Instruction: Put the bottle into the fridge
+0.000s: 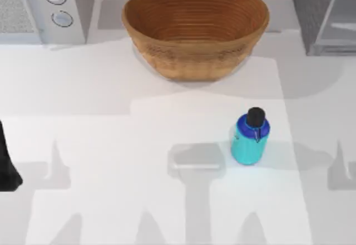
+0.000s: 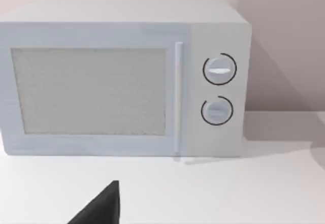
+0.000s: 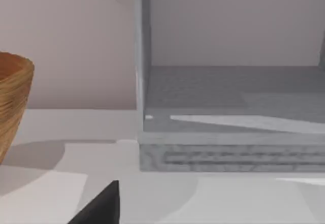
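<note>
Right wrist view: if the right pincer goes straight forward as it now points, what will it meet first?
Probably the fridge: its grey base and open inside lie directly ahead of the right pincer, across bare table. The basket stands off to one side. Depth is unclear, so this is a guess.

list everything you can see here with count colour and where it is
bottle: 1, turquoise with dark blue shoulder and black cap, upright, front right of table centre
basket: 1, brown wicker, back centre
microwave: 1, light grey with two round dials, back left corner, door shut
fridge: 1, grey speckled, back right corner, inside visible in right wrist view
table: 1, white
left arm: 1, black, at the table's left edge
claw tips: a dark tip in each wrist view
</note>
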Motion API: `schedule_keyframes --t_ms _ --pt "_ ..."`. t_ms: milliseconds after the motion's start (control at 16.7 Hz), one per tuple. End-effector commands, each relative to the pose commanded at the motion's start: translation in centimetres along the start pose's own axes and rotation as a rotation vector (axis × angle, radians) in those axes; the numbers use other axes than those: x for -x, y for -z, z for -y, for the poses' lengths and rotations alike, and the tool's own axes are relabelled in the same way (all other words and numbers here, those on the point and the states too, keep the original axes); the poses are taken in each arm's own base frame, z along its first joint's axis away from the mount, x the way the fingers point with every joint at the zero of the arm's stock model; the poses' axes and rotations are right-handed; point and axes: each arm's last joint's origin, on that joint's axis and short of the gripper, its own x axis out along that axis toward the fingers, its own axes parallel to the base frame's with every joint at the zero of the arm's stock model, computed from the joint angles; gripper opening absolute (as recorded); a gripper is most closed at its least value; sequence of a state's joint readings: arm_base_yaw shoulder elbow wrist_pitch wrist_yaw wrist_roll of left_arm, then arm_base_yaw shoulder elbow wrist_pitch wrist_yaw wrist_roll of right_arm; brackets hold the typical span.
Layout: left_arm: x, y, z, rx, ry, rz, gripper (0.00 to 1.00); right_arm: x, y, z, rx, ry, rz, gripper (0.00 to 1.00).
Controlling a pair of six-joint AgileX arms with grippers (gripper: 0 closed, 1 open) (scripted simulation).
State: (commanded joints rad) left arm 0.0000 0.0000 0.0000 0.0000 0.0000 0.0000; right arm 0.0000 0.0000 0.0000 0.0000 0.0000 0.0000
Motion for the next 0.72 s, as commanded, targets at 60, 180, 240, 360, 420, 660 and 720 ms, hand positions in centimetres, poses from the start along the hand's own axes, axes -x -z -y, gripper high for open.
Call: schedule_keyframes --t_ms 60,180,240,360,420,660,720 --pt "0.0 0.0 0.0 0.0 0.0 0.0 1.0 0.0 0.0 0.0 0.0 0.0 0.0 1.0" --pt "0.0 0.0 0.0 0.0 0.0 0.0 1.0 0.0 0.0 0.0 0.0 0.0 0.0 1.0" --pt "0.0 0.0 0.0 0.0 0.0 0.0 1.0 0.0 -0.3 0.1 -0.017 0.017 0.003 1.0" --pt "0.0 0.0 0.0 0.0 0.0 0.0 1.0 0.2 -1.4 0.5 -0.073 0.07 0.011 1.0" --pt "0.0 0.0 0.0 0.0 0.0 0.0 1.0 0.4 -2.3 0.8 -0.117 0.109 0.018 1.0" --pt "0.0 0.0 0.0 0.0 0.0 0.0 1.0 1.2 -7.0 2.1 -0.362 0.318 0.072 1.0" --pt "0.0 0.0 0.0 0.0 0.0 0.0 1.0 1.5 -8.4 2.5 -0.434 0.378 0.096 1.0"
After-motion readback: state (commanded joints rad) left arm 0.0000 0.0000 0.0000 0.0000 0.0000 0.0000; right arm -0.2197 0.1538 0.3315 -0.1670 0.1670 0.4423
